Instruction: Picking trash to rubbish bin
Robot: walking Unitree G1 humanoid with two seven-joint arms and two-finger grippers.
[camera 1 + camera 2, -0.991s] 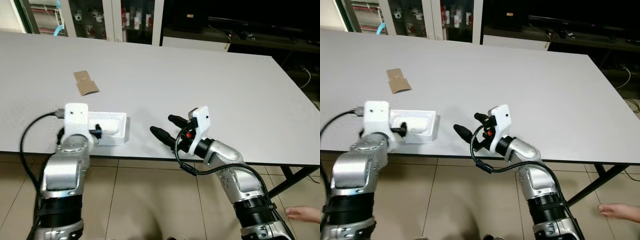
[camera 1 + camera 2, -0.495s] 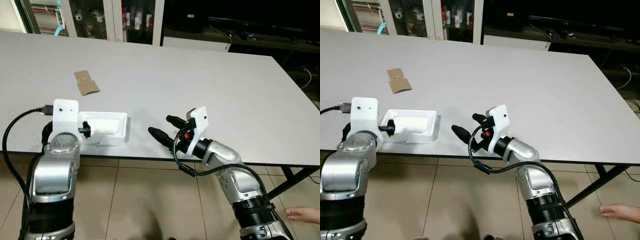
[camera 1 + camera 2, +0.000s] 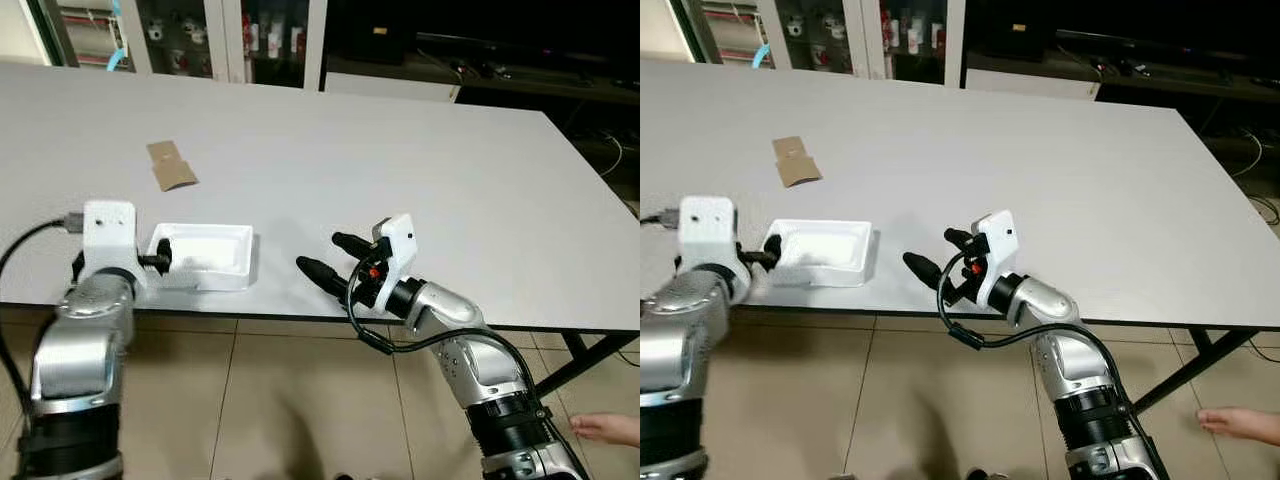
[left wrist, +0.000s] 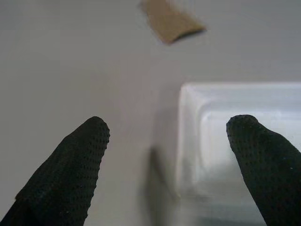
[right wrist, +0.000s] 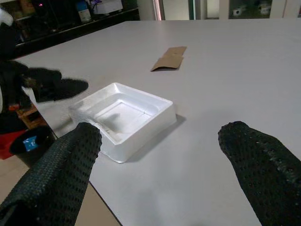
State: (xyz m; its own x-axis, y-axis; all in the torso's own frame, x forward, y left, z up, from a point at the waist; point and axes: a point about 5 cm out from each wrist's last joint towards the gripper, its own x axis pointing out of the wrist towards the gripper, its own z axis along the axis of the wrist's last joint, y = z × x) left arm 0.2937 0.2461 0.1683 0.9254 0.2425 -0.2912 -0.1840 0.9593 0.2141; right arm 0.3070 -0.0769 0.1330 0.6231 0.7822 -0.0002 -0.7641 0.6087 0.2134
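A white foam tray (image 3: 208,256) lies near the front edge of the white table (image 3: 400,160). A brown cardboard scrap (image 3: 171,165) lies farther back and to its left. My left gripper (image 3: 161,255) is open at the tray's left end. In the left wrist view one finger (image 4: 263,160) hangs over the tray (image 4: 211,141) and the other sits over bare table. My right gripper (image 3: 328,260) is open with nothing between its fingers, hovering over the table edge a short way right of the tray. The right wrist view takes in the tray (image 5: 124,113) and the scrap (image 5: 170,58).
A person's hand (image 3: 610,428) is low at the right, beside a table leg (image 3: 585,360). Glass-door cabinets (image 3: 200,35) stand behind the table. In the right wrist view a dark container (image 5: 30,143) sits on the floor below the table's edge.
My left arm has drawn back to the left, so its gripper went from over the tray to the tray's left end. The right gripper has barely shifted.
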